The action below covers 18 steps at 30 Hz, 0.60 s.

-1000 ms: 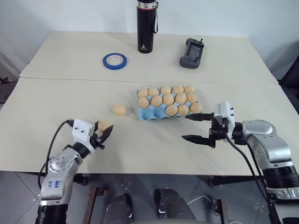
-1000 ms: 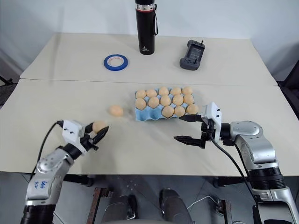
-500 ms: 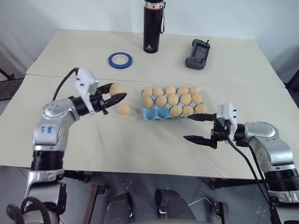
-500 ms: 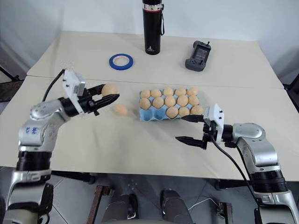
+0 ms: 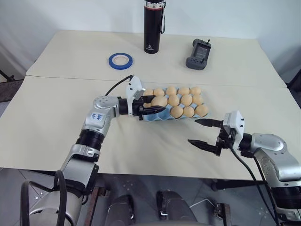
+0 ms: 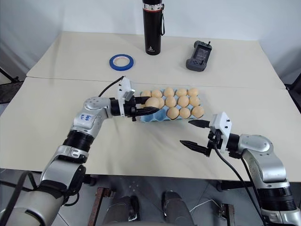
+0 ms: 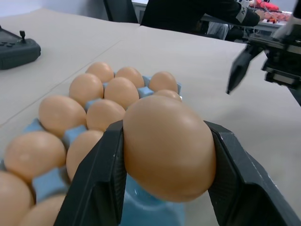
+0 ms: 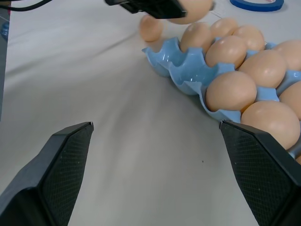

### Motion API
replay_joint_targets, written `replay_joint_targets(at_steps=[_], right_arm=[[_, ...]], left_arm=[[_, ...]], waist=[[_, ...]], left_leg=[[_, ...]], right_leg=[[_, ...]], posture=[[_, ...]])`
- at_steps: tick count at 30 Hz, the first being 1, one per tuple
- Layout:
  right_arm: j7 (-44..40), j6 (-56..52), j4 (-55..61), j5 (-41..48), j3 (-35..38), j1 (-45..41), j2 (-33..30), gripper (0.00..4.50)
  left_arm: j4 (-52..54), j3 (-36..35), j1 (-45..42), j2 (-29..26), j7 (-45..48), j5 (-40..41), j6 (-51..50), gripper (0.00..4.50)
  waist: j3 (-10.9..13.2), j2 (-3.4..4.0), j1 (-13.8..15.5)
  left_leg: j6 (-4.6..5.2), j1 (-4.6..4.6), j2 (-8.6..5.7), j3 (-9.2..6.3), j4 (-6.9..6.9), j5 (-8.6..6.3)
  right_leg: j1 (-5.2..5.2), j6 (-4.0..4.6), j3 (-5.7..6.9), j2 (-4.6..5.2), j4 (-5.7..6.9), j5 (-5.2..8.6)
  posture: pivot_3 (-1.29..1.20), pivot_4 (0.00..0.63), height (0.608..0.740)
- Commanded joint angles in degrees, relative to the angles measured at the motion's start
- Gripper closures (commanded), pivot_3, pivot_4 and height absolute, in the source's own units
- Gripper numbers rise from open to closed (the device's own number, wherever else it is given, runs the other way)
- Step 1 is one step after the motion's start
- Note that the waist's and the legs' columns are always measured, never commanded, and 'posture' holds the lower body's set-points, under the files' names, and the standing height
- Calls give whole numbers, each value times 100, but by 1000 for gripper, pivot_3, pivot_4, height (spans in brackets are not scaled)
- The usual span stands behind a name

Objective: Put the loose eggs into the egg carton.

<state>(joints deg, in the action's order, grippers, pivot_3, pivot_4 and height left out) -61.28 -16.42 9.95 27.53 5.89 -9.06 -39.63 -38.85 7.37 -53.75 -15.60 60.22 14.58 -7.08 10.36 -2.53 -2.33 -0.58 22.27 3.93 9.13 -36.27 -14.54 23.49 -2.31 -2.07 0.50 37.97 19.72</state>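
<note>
The left gripper (image 5: 151, 106) grasps an egg (image 5: 159, 101) between its fingers, holding it above the carton's (image 5: 162, 115) near-left cups. The carton sits mid-table, full of eggs apart from those near-left cups. Another loose egg (image 8: 151, 28) lies on the table just beyond the carton's left end. At four o'clock from the carton, the right gripper (image 5: 203, 133) hovers with jaws spread, empty.
</note>
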Motion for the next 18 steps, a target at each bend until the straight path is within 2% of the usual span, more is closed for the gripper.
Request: replay_joint_targets(at_steps=[1,7,8,14,18], right_arm=[[109,54,341,199,251,134,40,0],[371,93,402,247,368,150,131,0],[393,89,398,255,385,143,132,0],[467,97,388,243,359,137,109,0],[466,106,345,230,326,91,99,0]], left_arm=[[-535,-72,-339,180,68,-138,392,2578],[-1210,-104,-592,371,70,-333,763,2578],[-1267,-122,-612,388,55,-349,823,1899],[-1379,-165,-701,409,160,-415,826,75],[-1212,-327,-751,390,259,-319,688,30]], waist=[[0,0,4],[0,0,2],[0,0,1],[0,0,16],[0,0,27]], left_leg=[[0,0,0,0,0,0],[0,1,1,-1,0,0],[0,1,0,-2,0,0],[0,1,0,-2,0,0],[0,2,0,-1,-2,0]], right_leg=[[0,0,0,0,0,0],[1,0,1,-1,1,0],[1,0,2,-1,1,0],[1,-1,2,-1,1,0],[1,0,2,-1,3,0]], posture=[[0,150,740],[0,150,740],[0,150,740],[0,150,740],[0,150,740]])
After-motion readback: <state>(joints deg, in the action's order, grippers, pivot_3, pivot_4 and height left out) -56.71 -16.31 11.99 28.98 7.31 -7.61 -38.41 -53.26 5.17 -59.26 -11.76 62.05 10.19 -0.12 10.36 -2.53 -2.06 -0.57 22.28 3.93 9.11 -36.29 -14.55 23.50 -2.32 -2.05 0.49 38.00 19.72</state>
